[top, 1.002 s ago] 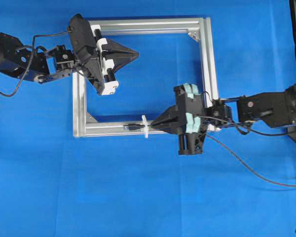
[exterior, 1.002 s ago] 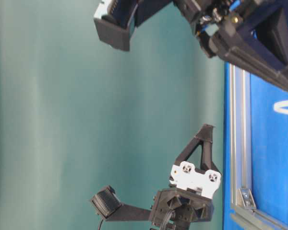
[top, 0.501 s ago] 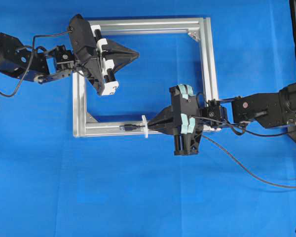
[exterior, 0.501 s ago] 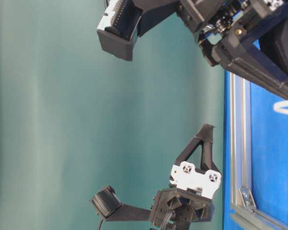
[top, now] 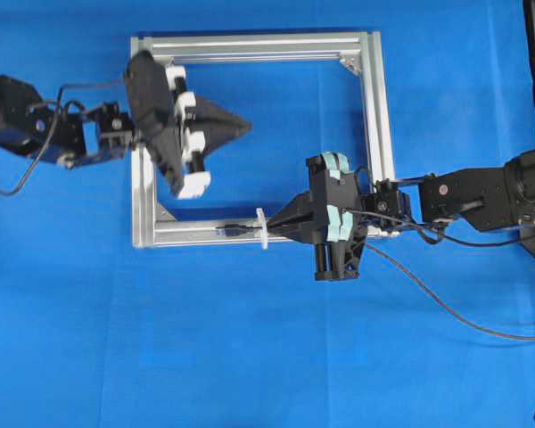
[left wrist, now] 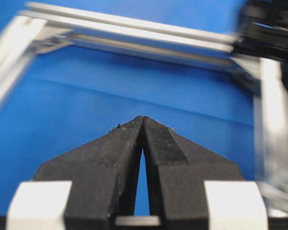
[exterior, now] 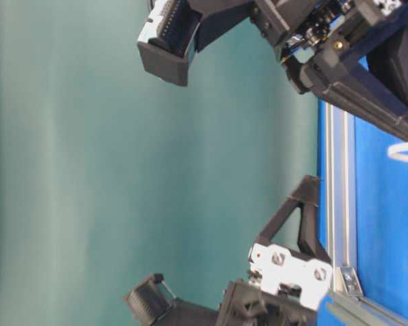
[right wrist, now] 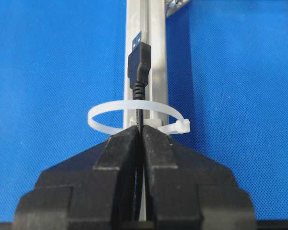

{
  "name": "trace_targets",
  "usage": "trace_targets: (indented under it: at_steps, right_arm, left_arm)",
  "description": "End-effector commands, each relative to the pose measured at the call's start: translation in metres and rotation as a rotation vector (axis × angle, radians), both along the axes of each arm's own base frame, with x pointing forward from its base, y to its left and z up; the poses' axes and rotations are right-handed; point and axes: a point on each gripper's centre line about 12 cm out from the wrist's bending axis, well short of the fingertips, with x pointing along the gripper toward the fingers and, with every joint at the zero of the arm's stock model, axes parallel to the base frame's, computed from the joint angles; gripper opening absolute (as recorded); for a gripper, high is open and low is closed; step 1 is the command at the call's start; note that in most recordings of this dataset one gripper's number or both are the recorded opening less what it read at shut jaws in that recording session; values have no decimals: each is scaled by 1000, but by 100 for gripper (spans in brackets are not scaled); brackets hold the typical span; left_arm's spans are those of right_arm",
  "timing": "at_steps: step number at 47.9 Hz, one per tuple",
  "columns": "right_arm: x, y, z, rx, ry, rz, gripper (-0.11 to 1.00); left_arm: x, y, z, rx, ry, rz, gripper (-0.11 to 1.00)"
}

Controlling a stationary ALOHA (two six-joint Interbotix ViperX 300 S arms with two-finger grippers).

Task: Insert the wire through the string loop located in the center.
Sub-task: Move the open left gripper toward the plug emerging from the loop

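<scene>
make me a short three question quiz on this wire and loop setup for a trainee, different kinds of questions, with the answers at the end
1. True or false: the plug of the wire has already passed through the string loop.
2. Which tool grips the wire? A) the left tool B) the right tool C) neither
3. Fill in: the string loop stands on the ______ bar of the aluminium frame, as seen from overhead.

Key
1. True. In the right wrist view the plug lies beyond the loop, and the cable runs back through it to the tool.
2. B. The right tool is shut on the wire just behind the loop; the left tool is shut on nothing, hovering over the frame's left side.
3. Bottom.
</scene>
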Motion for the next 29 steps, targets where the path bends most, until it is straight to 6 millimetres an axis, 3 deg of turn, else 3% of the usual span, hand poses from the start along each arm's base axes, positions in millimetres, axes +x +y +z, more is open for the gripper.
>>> trace_targets:
  at_steps: [1, 11, 29]
  right_arm:
    - [6, 1, 11, 0, -40, 3, -2]
    - [6, 0, 11, 0, -40, 2, -2]
    - [5, 2, 11, 0, -40, 6, -2]
  left_arm:
    - [0, -17, 15, 5, -46, -45, 0]
    - [-5, -56, 19, -9, -49, -147, 0]
    - [-7, -85, 16, -102, -35, -204, 0]
